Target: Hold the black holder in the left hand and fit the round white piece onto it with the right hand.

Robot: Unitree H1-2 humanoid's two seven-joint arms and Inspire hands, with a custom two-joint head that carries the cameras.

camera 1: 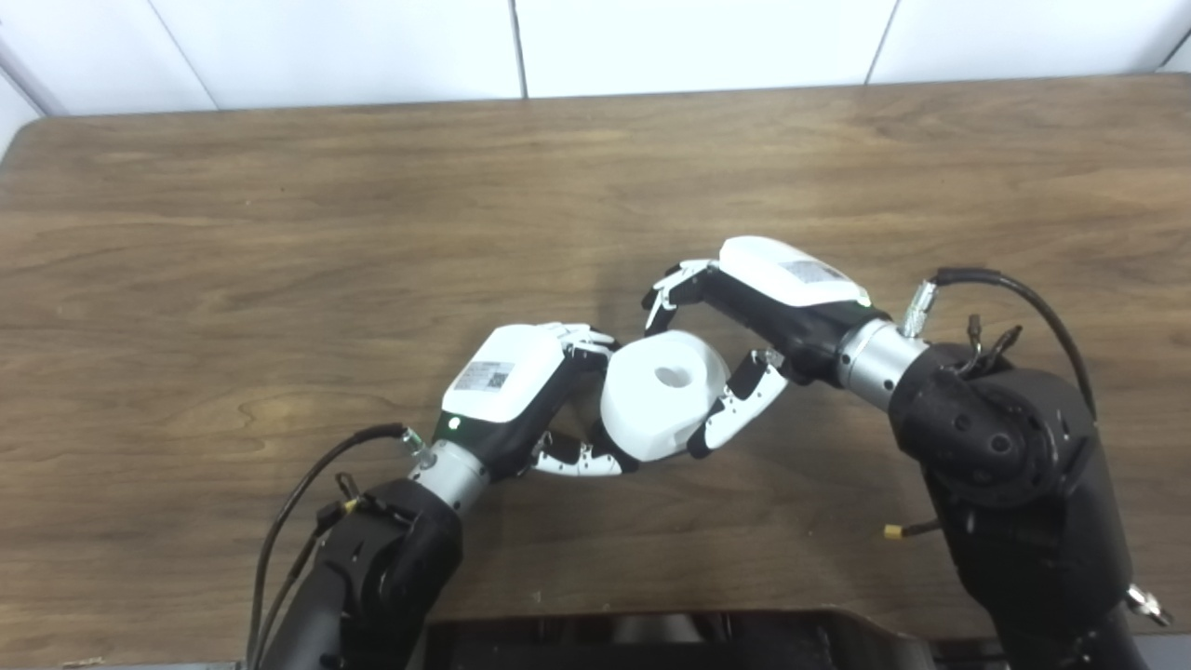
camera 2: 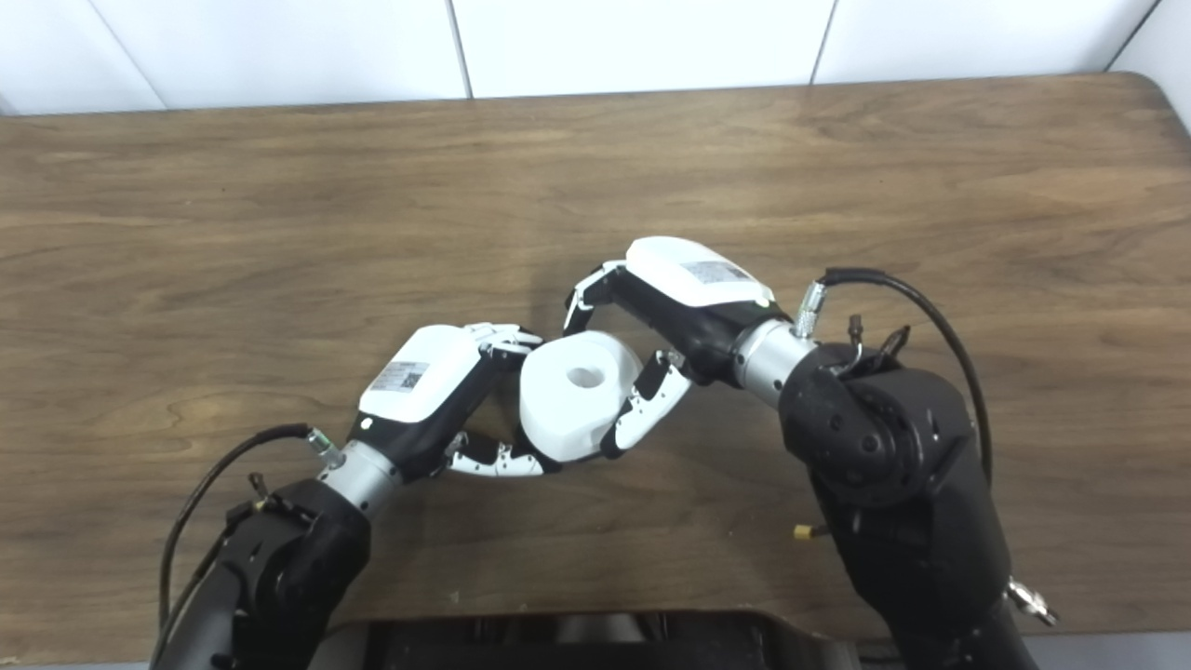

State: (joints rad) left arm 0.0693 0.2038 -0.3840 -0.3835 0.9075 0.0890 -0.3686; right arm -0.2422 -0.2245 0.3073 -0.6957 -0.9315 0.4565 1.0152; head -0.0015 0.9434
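Observation:
The round white piece (camera 1: 662, 395), a thick roll with a centre hole facing up, is held just above the table between both hands. My left hand (camera 1: 521, 391) clasps its left side, fingers (camera 1: 584, 337) over the upper edge and thumb (camera 1: 575, 460) reaching under the lower edge. My right hand (camera 1: 744, 326) grips it from the right, with its thumb (camera 1: 740, 400) pressed on the right side and its fingers (camera 1: 668, 290) curled over the far edge. No black holder shows in either view; whatever lies under the roll is hidden.
The brown wooden table (camera 1: 279, 233) stretches out on all sides, with a white wall behind its far edge. The robot's dark body edge (camera 1: 651, 642) lies along the bottom of the picture. Black cables run along both forearms.

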